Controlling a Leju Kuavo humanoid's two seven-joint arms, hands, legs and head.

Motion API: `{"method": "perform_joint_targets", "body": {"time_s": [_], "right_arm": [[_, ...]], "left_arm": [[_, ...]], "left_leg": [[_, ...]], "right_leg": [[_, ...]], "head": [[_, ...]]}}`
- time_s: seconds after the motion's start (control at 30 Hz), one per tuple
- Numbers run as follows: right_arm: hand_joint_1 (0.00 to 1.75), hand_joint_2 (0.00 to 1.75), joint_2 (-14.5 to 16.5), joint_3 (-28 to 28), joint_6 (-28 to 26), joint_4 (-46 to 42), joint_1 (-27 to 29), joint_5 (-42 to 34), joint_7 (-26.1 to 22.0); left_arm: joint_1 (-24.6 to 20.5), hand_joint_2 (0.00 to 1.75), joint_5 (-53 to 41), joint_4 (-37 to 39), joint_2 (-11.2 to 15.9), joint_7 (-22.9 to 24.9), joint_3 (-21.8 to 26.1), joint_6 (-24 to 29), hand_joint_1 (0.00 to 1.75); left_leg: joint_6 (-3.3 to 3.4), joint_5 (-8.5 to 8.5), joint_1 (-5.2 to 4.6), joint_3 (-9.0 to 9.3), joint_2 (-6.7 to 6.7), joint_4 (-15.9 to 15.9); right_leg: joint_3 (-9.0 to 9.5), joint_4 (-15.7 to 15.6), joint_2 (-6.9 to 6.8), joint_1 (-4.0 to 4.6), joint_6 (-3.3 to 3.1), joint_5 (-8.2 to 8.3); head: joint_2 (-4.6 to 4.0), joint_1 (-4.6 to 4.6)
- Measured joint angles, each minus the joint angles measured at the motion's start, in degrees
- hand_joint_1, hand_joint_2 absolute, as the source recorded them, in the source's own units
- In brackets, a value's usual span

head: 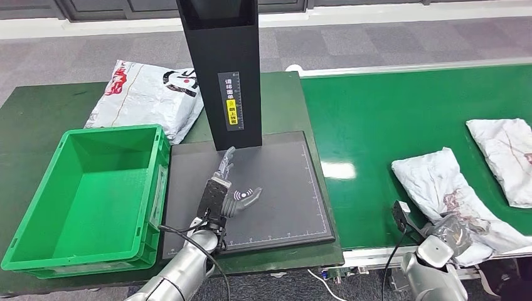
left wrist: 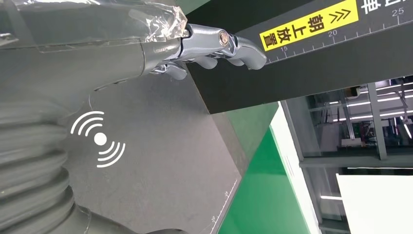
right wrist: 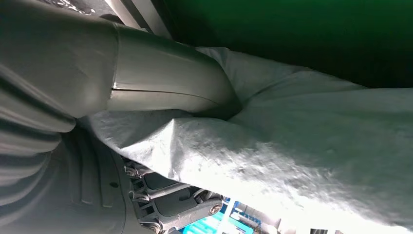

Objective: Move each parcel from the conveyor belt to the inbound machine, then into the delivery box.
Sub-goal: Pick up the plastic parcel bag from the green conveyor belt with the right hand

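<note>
Three parcels show in the head view. One white parcel lies on the green conveyor belt at the lower right, its near end under the right hand at the belt's front edge. A second parcel lies at the far right edge of the frame, apart from the first. A printed parcel lies at the upper left, behind the green delivery box, which stands beside the dark scan plate of the inbound machine. The left hand hovers over the plate in the lower middle, fingers spread and holding nothing, likely waiting to receive.

In the left wrist view, the fingers stretch out straight toward the machine's black column, over the bare plate.

In the right wrist view, the thumb presses into a fold of white parcel film while darker fingers sit beneath it. That looks like a pinch for lifting the parcel off the belt, though I cannot tell how firm it is.
</note>
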Motion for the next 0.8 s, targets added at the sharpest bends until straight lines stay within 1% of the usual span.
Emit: {"method": "perform_joint_targets", "body": {"time_s": [0.1,0.17,0.3,0.4,0.53,0.7,0.8], "right_arm": [[1.75,1.75,0.0,0.0,-0.37,0.0,0.03,-0.05,-0.79],[1.75,1.75,0.01,0.0,-1.91,-0.03,0.1,-0.2,-2.28],[1.75,1.75,0.55,-0.04,-6.69,-2.26,1.35,-1.16,-8.82],[1.75,1.75,2.21,-0.07,-7.58,-8.48,3.59,-3.06,-14.56],[1.75,1.75,4.27,-0.08,-7.73,-16.68,5.71,-5.79,-19.39],[1.75,1.75,7.82,-0.09,-7.75,-30.52,8.36,-12.47,-31.85],[1.75,1.75,9.97,1.01,-7.75,-37.63,8.79,-15.88,-36.2]], "left_arm": [[0.0,1.75,-0.01,0.0,-0.02,0.01,0.01,-0.26,0.0],[0.0,1.75,0.3,0.06,-0.02,0.01,0.11,-0.79,0.0],[-0.08,1.75,-0.19,0.62,0.02,0.01,0.69,-0.86,0.0],[-0.4,1.75,-1.28,1.38,0.16,0.01,1.14,-0.1,0.0],[-1.14,1.75,-1.99,2.38,0.54,0.01,1.82,0.56,0.0],[-2.82,1.75,-4.27,3.0,1.94,0.15,3.42,3.44,0.0],[-4.37,1.75,-5.02,3.01,3.13,0.65,4.79,5.18,0.0]], "left_leg": [[0.0,0.0,0.0,0.01,0.0,0.0],[0.0,0.0,0.0,0.01,0.01,0.0],[0.0,-0.01,0.0,-0.02,0.02,0.0],[0.0,0.0,0.0,-0.05,0.0,-0.01],[0.01,0.01,0.0,-0.11,-0.05,-0.01],[0.01,0.04,0.0,-0.25,0.0,-0.01],[0.02,0.1,0.01,-0.29,-0.07,-0.01]], "right_leg": [[0.01,0.0,0.0,0.0,0.0,0.0],[0.0,0.0,0.0,0.0,0.0,0.0],[-0.01,0.01,0.0,-0.01,0.0,0.01],[-0.06,0.03,0.0,-0.01,0.0,0.0],[-0.09,0.04,-0.08,-0.01,0.0,0.0],[-0.26,0.09,-0.03,-0.01,0.0,0.02],[-0.26,0.1,-0.12,0.0,0.01,0.02]], "head": [[0.0,0.0],[0.0,0.0],[0.0,0.0],[0.0,0.0],[0.0,0.0],[0.0,0.0],[0.0,0.0]]}}
